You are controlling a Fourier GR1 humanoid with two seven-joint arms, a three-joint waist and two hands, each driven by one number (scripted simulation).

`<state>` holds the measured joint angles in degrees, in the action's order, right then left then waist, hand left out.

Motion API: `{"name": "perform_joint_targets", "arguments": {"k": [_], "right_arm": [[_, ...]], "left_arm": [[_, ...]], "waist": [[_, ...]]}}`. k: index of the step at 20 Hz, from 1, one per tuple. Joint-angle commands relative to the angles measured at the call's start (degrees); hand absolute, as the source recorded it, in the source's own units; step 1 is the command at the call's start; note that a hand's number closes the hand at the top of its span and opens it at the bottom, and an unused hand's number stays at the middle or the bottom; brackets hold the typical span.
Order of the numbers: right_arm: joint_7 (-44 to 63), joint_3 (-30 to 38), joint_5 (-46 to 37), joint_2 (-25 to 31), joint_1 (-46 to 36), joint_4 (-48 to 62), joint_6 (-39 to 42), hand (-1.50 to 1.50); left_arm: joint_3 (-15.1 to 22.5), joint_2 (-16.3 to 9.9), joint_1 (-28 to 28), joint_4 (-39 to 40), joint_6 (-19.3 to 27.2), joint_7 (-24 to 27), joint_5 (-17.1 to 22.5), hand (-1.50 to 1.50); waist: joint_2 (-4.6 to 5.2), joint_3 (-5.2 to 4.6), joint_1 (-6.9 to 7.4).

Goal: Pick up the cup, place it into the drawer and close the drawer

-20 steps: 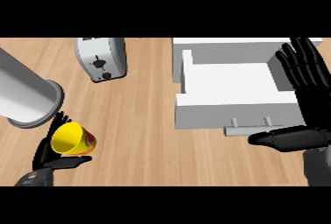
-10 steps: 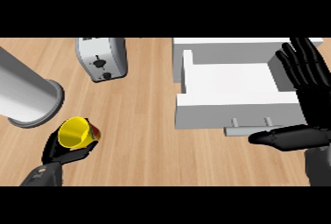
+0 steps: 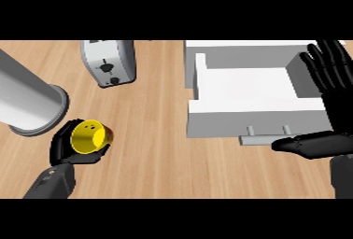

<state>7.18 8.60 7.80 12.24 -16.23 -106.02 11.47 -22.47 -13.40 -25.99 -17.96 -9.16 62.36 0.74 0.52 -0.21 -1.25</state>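
Observation:
A small yellow cup [image 3: 88, 137] with a red outside sits in my left hand [image 3: 66, 151] at the lower left, tilted so its mouth faces up; the fingers curl round its left side and underside. An open white drawer [image 3: 251, 84] stands at the upper right, its grey handle [image 3: 265, 139] along the front edge. At the right edge my right hand [image 3: 332, 98] is held open and upright, fingers straight beside the drawer's right wall, thumb [image 3: 307, 144] lying just right of the handle.
A silver toaster [image 3: 108, 61] stands at the top, left of centre. A large grey cylinder [image 3: 24, 105] lies at the left edge, just above the cup. Bare wooden counter [image 3: 148, 140] separates the cup from the drawer.
The left hand has shifted its hold on the cup and moved slightly right and up; the cup now shows its mouth more squarely. The right hand has moved slightly right.

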Motion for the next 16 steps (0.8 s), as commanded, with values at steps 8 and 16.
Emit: {"name": "perform_joint_targets", "arguments": {"k": [8, 16], "right_arm": [[2.26, 0.63, 0.83, 0.50, 1.11, -2.57, -0.11, -1.50], [-1.93, 1.58, -0.11, 0.68, 2.57, 1.11, 0.87, -1.50]], "left_arm": [[1.62, 6.04, -8.28, -4.19, -3.80, 3.09, 0.85, 1.50], [6.69, 11.61, -19.17, -17.03, 3.29, -13.39, 0.55, 1.50]], "waist": [[-0.42, 0.14, 0.31], [-1.00, 0.33, 1.55]]}}
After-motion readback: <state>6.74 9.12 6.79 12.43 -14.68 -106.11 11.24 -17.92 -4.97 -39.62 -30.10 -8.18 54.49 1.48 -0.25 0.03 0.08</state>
